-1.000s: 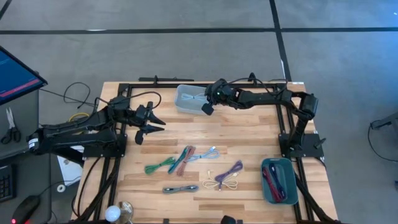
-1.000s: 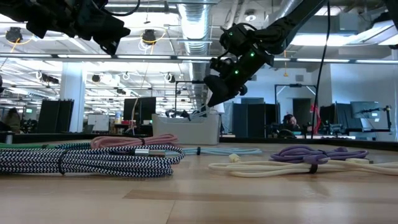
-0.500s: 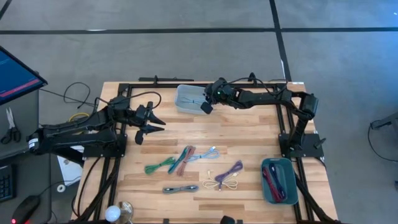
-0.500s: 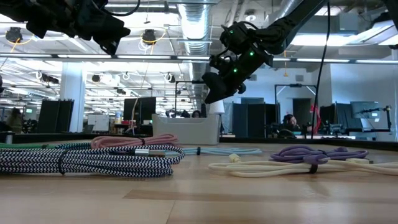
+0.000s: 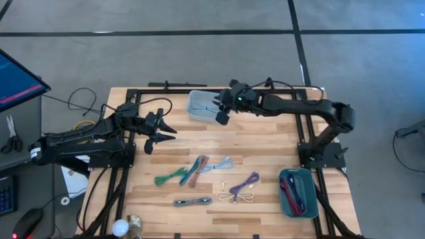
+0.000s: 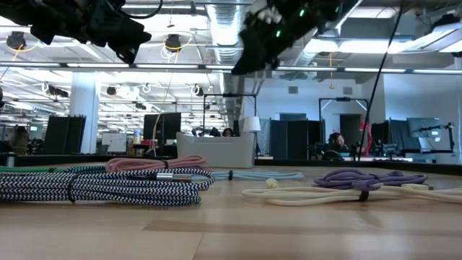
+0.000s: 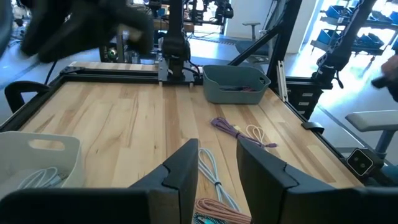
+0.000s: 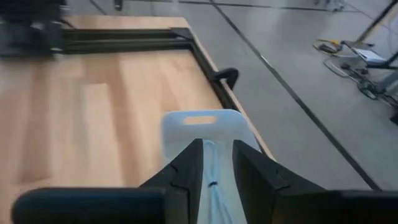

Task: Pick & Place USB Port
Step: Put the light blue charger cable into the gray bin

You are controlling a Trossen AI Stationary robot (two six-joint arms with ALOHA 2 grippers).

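Right hand above the pale bin; left hand waiting over the desk's left side.

The wooden desk (image 5: 265, 153) carried a pale bin (image 5: 198, 106) at its far edge and a teal bin (image 5: 296, 192) near its front right corner. The right hand (image 5: 222, 114) hung above the pale bin's right side, its fingers narrowly parted and empty, a light blue cable (image 8: 210, 180) lying in the bin below. The left hand (image 5: 159, 133) hovered apart, fingers parted, empty. Bundled cables (image 5: 196, 169) lay mid-desk, a purple cable (image 5: 244, 184) beside them.
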